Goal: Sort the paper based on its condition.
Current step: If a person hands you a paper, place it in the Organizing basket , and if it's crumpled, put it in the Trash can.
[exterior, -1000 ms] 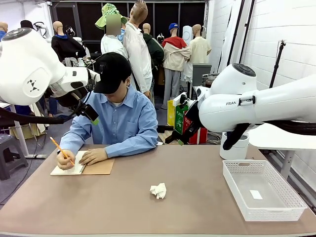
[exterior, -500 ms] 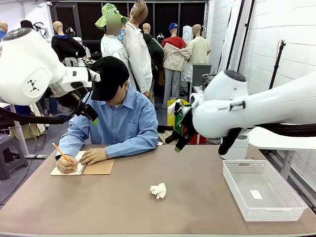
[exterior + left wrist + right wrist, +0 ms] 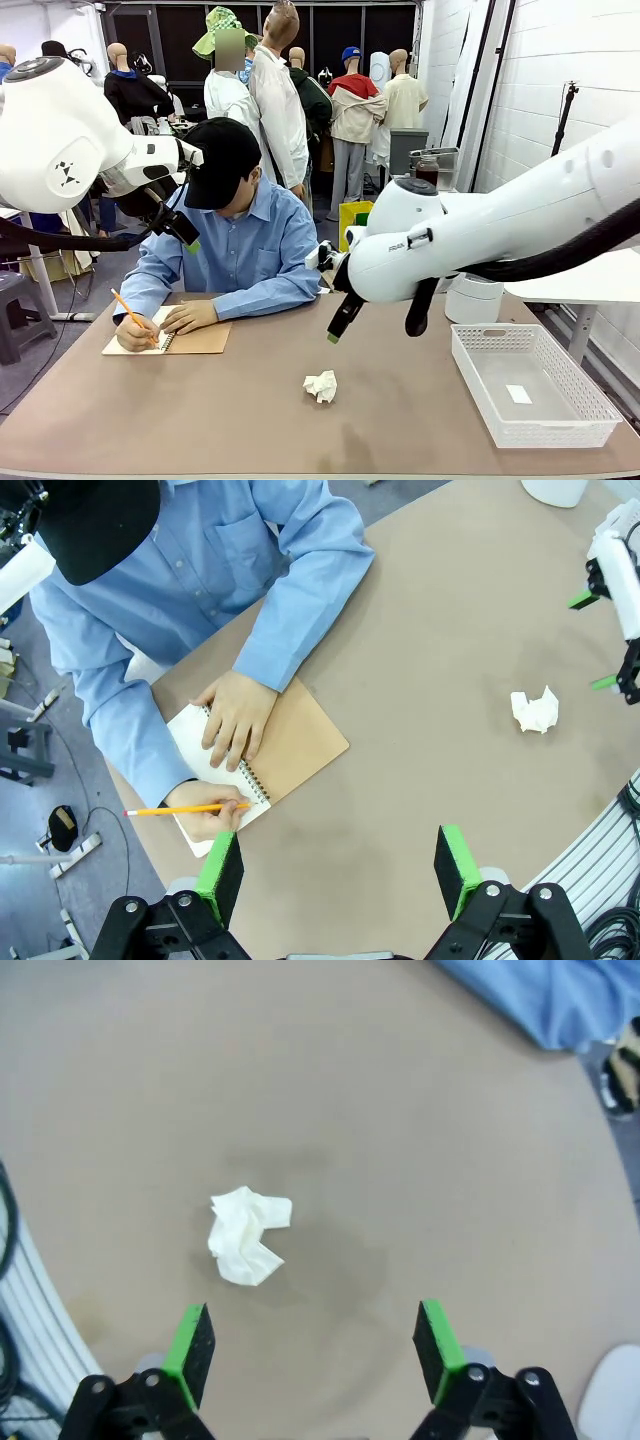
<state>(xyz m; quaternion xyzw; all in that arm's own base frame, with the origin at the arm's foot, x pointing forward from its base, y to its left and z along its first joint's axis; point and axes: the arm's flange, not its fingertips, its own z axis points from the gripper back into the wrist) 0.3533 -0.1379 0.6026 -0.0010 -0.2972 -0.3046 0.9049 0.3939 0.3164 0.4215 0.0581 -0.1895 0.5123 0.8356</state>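
Paper, crumpled, sits below spread right end effector, whose body is cropped.

Plenty of bare brown table all round the crumpled white paper ball; nothing touches it, so it is open from above and from the robot's side. Over it hovers the right gripper, jaws spread wide, clear air below. Right edge is blocked by the white plastic mesh basket, well apart from the ball. Far left corner is taken: person's flat hand on the tan spiral notebook, other hand holding a yellow pencil. High over that corner hangs the left gripper, jaws apart.
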